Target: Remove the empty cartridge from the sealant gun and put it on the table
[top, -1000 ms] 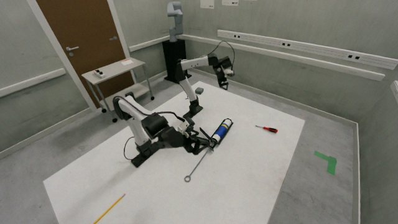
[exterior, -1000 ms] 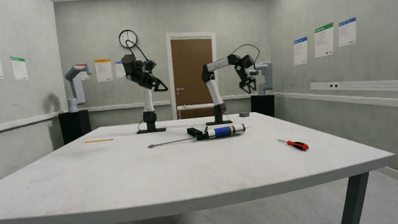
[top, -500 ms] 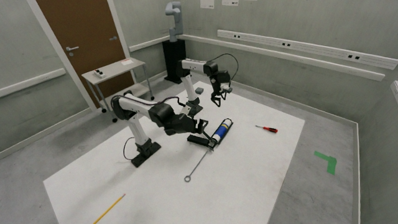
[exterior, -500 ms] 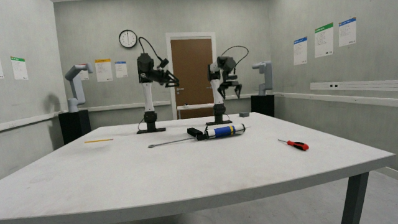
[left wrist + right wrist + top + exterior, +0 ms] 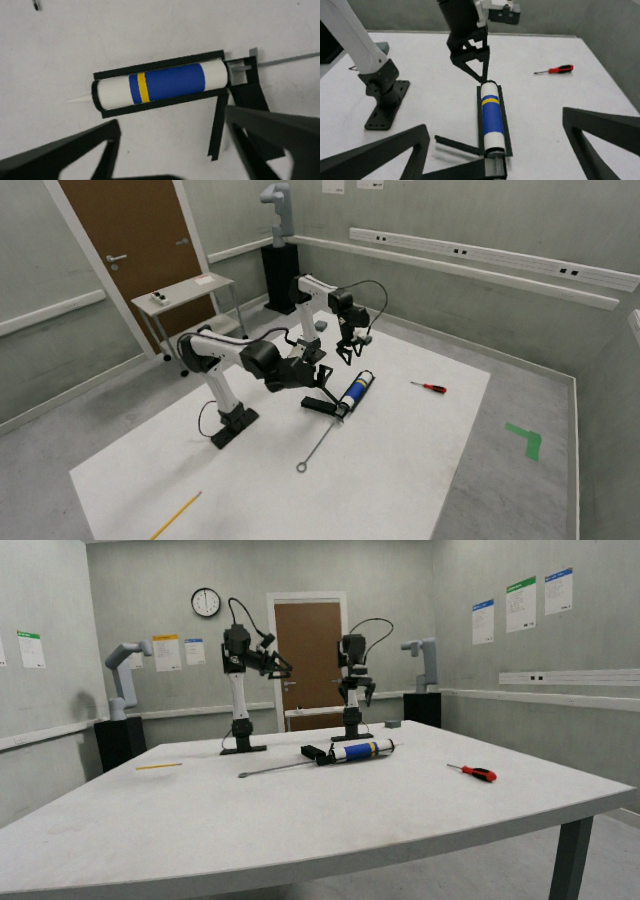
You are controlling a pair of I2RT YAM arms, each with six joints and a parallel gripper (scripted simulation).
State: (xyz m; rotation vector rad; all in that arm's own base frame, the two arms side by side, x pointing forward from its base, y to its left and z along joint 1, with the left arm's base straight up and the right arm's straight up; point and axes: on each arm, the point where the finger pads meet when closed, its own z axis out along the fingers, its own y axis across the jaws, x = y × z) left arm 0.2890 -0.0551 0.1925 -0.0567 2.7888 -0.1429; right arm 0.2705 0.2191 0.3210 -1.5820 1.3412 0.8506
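The sealant gun (image 5: 317, 406) (image 5: 312, 752) (image 5: 161, 64) (image 5: 457, 171) lies on the white table (image 5: 250, 480) (image 5: 250, 830), its rod drawn far out at the rear. The blue and white cartridge (image 5: 355, 390) (image 5: 360, 752) (image 5: 173, 83) (image 5: 492, 117) with a yellow band sits in its frame, nozzle through the front ring. My left gripper (image 5: 352, 358) (image 5: 357, 699) (image 5: 170, 119) is open and empty, pointing down above the table near the nozzle end. My right gripper (image 5: 334, 387) (image 5: 290, 672) (image 5: 492, 124) is open and empty, raised above the table on the handle side.
A red and black screwdriver (image 5: 435, 387) (image 5: 480, 773) (image 5: 561, 69) lies beyond the gun. A yellow pencil (image 5: 175, 516) (image 5: 159, 766) lies on the rod side. A small grey block (image 5: 320, 325) (image 5: 392, 724) lies near the left arm's base.
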